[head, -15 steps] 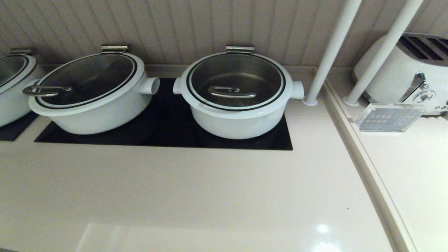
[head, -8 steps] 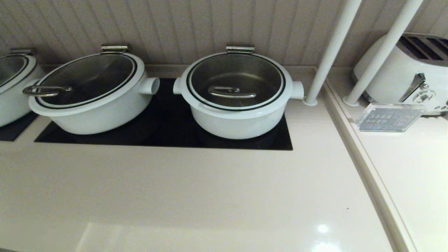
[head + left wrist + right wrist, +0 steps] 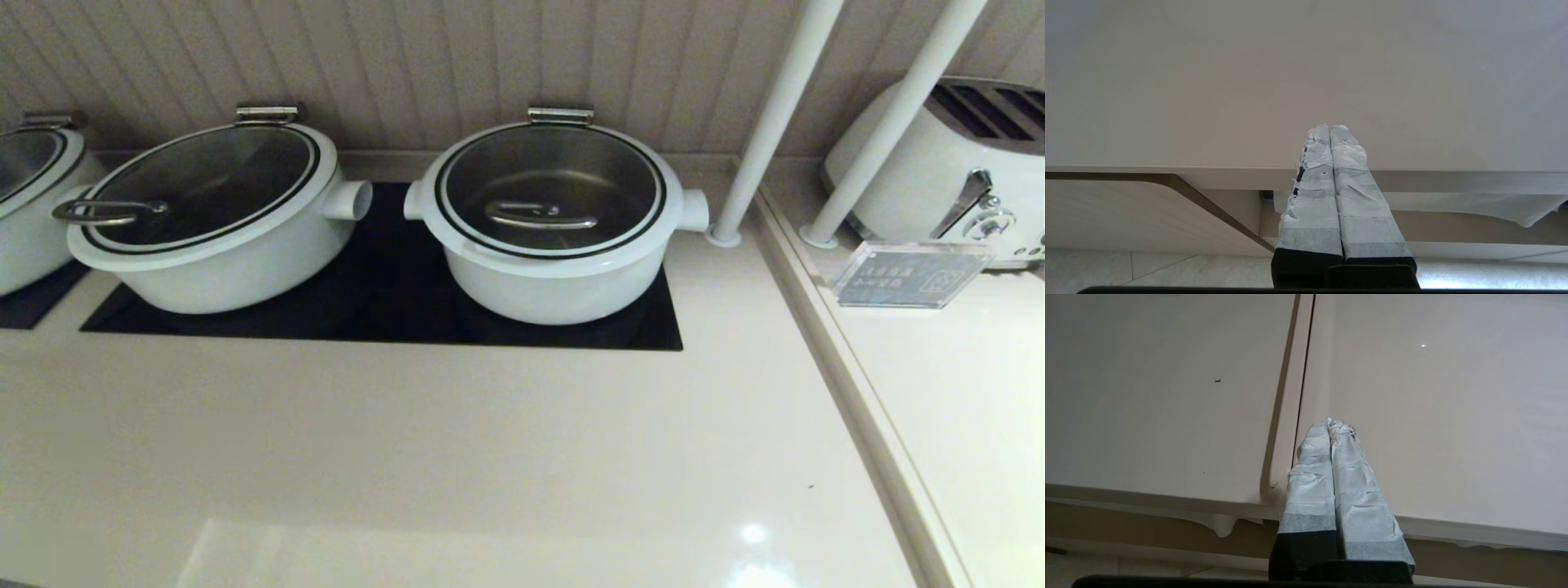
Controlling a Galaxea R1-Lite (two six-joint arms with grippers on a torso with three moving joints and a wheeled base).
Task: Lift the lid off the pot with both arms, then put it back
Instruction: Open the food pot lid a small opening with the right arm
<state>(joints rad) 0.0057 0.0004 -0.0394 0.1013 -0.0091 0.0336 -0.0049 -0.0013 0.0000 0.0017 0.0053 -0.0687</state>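
Lid (image 3: pixel 552 189) sits closed on the pot (image 3: pixel 555 290), on black cooktop (image 3: pixel 392 286) right of the wider pot (image 3: pixel 216 245). Left gripper (image 3: pixel 1329 128) fingers pressed together, holding nothing, at counter (image 3: pixel 1249 81) front edge. Right gripper (image 3: pixel 1328 422) likewise closed, empty, over counter seam (image 3: pixel 1302 384).

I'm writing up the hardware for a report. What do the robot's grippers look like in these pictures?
The left gripper and the right gripper look alike: two long, tapering fingers wrapped in wrinkled pale tape, frayed at the tips, set in a black base. No cables or markings show, and neither arm appears in the head view.
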